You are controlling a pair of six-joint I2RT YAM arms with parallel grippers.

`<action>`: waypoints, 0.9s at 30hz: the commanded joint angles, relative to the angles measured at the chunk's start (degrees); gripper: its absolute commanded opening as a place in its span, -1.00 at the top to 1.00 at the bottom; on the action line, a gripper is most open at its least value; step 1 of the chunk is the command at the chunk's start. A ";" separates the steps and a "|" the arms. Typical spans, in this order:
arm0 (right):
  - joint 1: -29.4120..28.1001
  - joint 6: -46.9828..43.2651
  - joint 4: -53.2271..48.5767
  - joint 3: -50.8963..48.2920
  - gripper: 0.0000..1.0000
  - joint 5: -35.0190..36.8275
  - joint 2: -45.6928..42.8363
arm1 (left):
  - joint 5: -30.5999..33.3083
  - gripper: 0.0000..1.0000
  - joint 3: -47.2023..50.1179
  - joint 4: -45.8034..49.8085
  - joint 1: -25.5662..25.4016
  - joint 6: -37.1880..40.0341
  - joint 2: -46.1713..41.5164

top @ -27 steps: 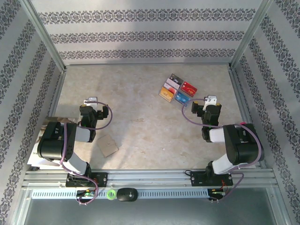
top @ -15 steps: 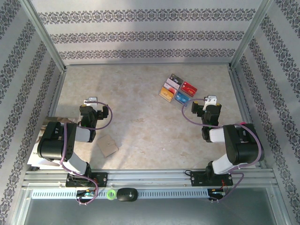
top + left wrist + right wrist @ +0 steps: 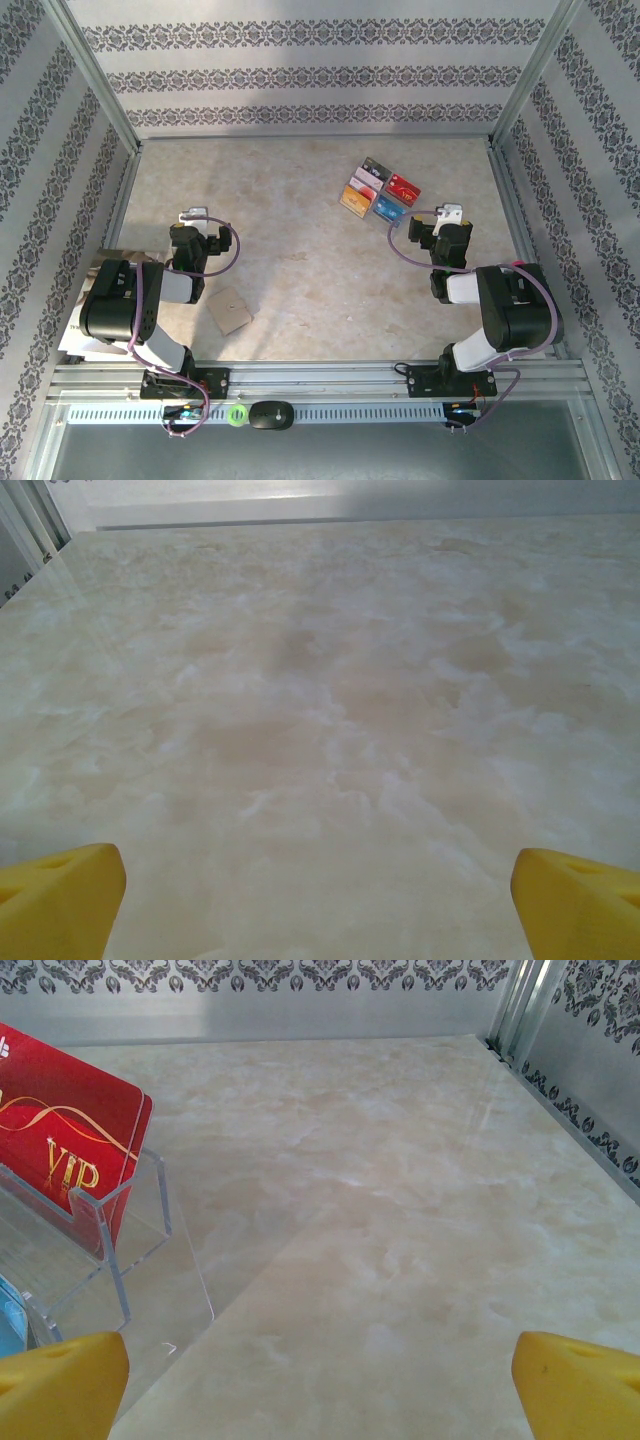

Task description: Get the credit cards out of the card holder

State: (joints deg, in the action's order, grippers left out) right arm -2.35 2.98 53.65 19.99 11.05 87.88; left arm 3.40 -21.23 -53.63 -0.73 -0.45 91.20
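Writing: one red card (image 3: 70,1150) reads "VIP" in gold. It stands in a clear acrylic stand (image 3: 120,1250).

Count: one clear card holder; one cluster of colourful cards (image 3: 378,188) in two rows, too small to count surely.

A tan square lies flat near the front edge, just right of the left arm (image 3: 125,300), well apart from the cards.

Left end effector (image 3: 320,905): jaws wide apart, nothing between. Right end effector (image 3: 320,1385): the same, with the stand to its left.

Surface (image 3: 300,240): beige, marbled. Walls (image 3: 300,75): grey damask stripes. Posts (image 3: 92,72): aluminium.
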 commanded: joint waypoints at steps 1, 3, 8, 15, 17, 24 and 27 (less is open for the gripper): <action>0.28 0.23 2.07 0.61 -0.96 -0.68 -0.42 | -0.50 -0.98 -0.56 -1.75 0.47 -0.08 0.19; 0.30 0.26 2.07 0.61 -0.96 -0.73 -0.37 | -0.50 -0.98 -0.56 -1.79 0.51 -0.10 0.13; 0.33 0.31 2.11 0.63 -0.96 -0.74 -0.42 | -0.50 -0.98 -0.56 -1.77 0.42 -0.03 0.13; 0.28 0.27 2.07 0.58 -0.97 -0.72 -0.51 | -0.50 -0.98 -0.55 -1.75 0.47 -0.08 0.13; 0.28 0.27 2.08 0.64 -0.97 -0.71 -0.38 | -0.65 -0.98 -0.58 -1.70 0.47 -0.08 0.16; 0.42 0.36 2.07 0.75 -0.96 -0.68 -0.32 | -0.60 -0.98 -0.56 -1.69 0.47 -0.08 0.19; 0.50 0.54 2.14 0.67 -0.96 -1.24 -0.39 | -0.47 -0.98 -0.56 -1.74 0.47 -0.08 0.18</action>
State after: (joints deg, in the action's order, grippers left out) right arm -2.35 3.01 53.65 19.99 11.03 87.88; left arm 3.40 -21.23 -53.63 -0.73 -0.45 91.20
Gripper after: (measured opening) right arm 0.981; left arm 0.991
